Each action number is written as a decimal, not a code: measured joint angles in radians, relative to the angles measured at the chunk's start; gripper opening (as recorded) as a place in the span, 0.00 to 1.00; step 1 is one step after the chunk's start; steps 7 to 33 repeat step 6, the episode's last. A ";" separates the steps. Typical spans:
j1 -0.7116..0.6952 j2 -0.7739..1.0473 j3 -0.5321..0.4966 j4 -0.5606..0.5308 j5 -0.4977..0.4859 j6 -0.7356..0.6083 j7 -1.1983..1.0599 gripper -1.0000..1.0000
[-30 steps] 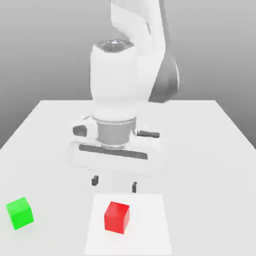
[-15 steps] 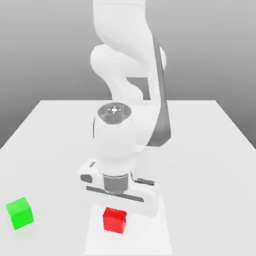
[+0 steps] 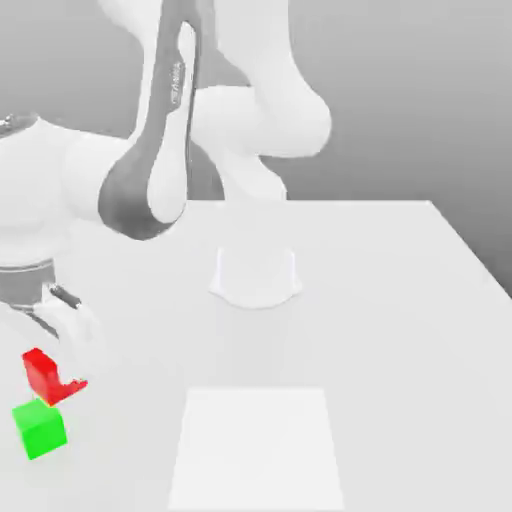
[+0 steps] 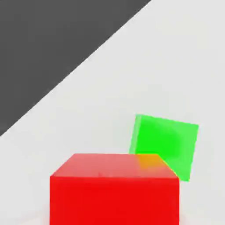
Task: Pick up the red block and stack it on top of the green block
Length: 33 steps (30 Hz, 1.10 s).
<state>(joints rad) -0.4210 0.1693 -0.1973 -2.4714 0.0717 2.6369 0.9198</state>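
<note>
Gripper (image 3: 52,372): at the exterior view's left edge of the table, hanging below the white hand body. Finger spacing cannot be told from the exterior view or the hand view.

Red block (image 3: 44,372): raised off the table, just under the hand body, tilted, higher than the green block, with a clear gap between the two, and not yet lined up over it. In the hand view the red block (image 4: 114,189) sits close to the lens, its corner overlapping the green one.

Green block (image 3: 41,428): resting on the table near the exterior view's lower left; seen from above in the hand view (image 4: 169,140), offset slightly from the red block.

Table (image 3: 380,330): white, flat.

Square patch (image 3: 257,448): paler, on the near middle of the table, well apart from both blocks.

Arm (image 3: 160,150): white with grey joints, bent over toward the exterior view's left.
</note>
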 joint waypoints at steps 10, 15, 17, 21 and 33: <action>-0.029 0.102 0.027 0.010 0.043 0.090 -0.032 1.00; -0.029 0.102 0.027 0.010 0.043 0.090 -0.032 1.00; -0.029 0.102 0.027 0.010 0.043 0.090 -0.032 1.00; -0.029 0.102 0.027 0.010 0.043 0.090 -0.032 1.00; -0.029 0.102 0.027 0.010 0.043 0.090 -0.032 1.00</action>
